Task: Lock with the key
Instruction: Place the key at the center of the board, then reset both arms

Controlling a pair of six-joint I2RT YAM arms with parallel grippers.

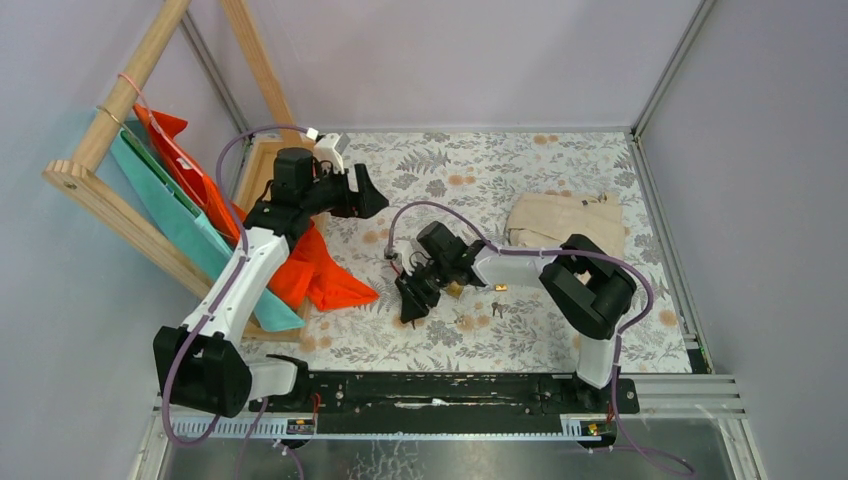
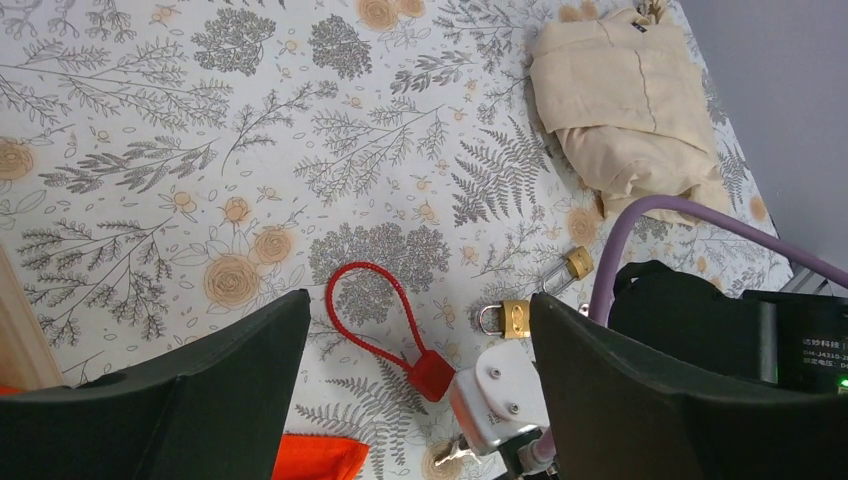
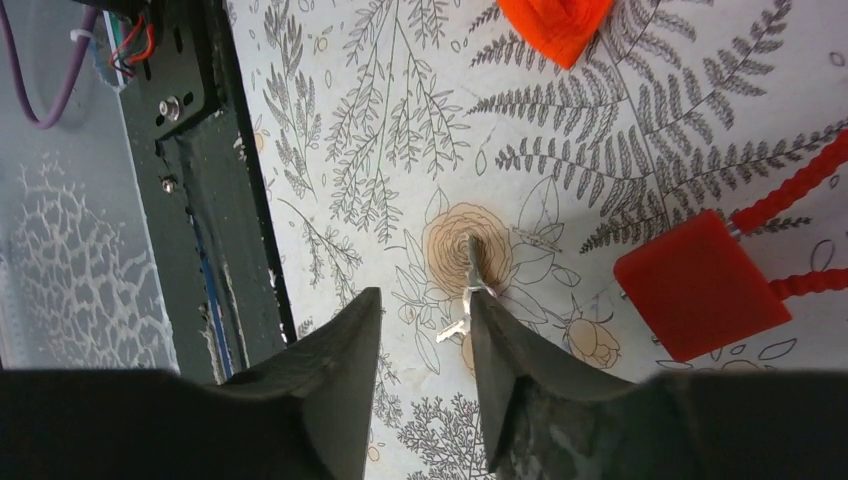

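Wooden rack (image 1: 70, 178), slanted, draped with a teal cloth (image 1: 170, 215) and a crumpled orange cloth (image 1: 320, 275); it stands to the left of both arms. The left arm reaches forward from its base and is bent down at the wrist. Left end effector (image 2: 420, 300): black fingers spread wide, nothing between them, hanging above the floral-patterned desk (image 2: 130, 120) and looking down on the lock. Small red padlock (image 2: 432, 376) with a thin red cable shackle (image 3: 790, 197): it lies flat on the desk beneath and ahead of the left end effector. The square body sits just beside the right end effector on its right-hand side, and the cable loop trails away from those fingers, so the lock's long axis runs outward from the right end effector. Right end effector (image 3: 425, 295): the nearer of the two, low over the desk, fingers a little apart and clamping nothing. Small silver key (image 3: 470, 275): at the tip of one finger, its shaft pointing ahead of the fingertips; whether it touches that finger cannot be told. The keyhole is not visible. The right arm is folded at the elbow and reaches leftward. Two small brass padlocks (image 2: 514, 318) lie near, and a beige cloth pouch (image 2: 625, 110) lies well apart behind.
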